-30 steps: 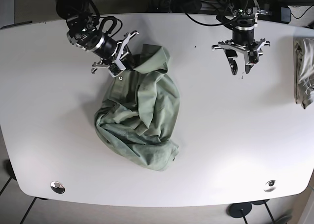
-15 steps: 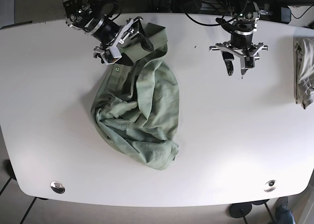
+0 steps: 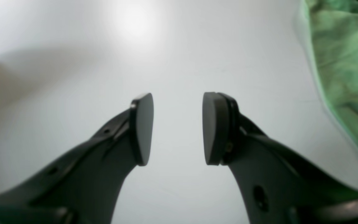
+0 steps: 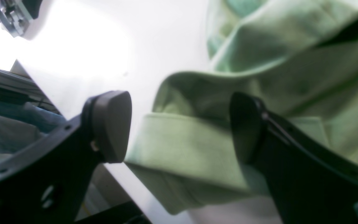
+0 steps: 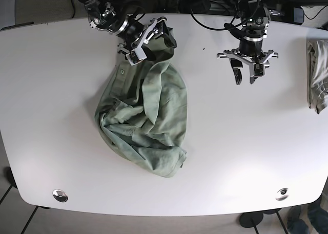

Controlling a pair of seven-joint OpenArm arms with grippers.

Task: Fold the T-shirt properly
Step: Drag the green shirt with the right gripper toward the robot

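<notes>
A crumpled green T-shirt (image 5: pixel 146 116) lies left of the table's middle, its top edge drawn up toward the far edge. My right gripper (image 5: pixel 148 39) is at that top edge. In the right wrist view its jaws (image 4: pixel 179 124) stand wide apart, with a folded band of the shirt (image 4: pixel 197 146) lying between them. My left gripper (image 5: pixel 247 72) hangs open and empty over bare table at the far right. In the left wrist view (image 3: pixel 177 127) the shirt (image 3: pixel 343 62) shows only at the right edge, apart from the fingers.
A folded grey-green cloth (image 5: pixel 318 75) lies at the table's right edge. Cables and arm bases crowd the far edge (image 5: pixel 205 1). Two metal fittings (image 5: pixel 60 195) (image 5: pixel 282 194) sit near the front edge. The white table (image 5: pixel 246 142) has bare surface on the right and front.
My right gripper has moved right and toward the far edge, and the shirt's top has stretched along with it. My left gripper has shifted slightly forward.
</notes>
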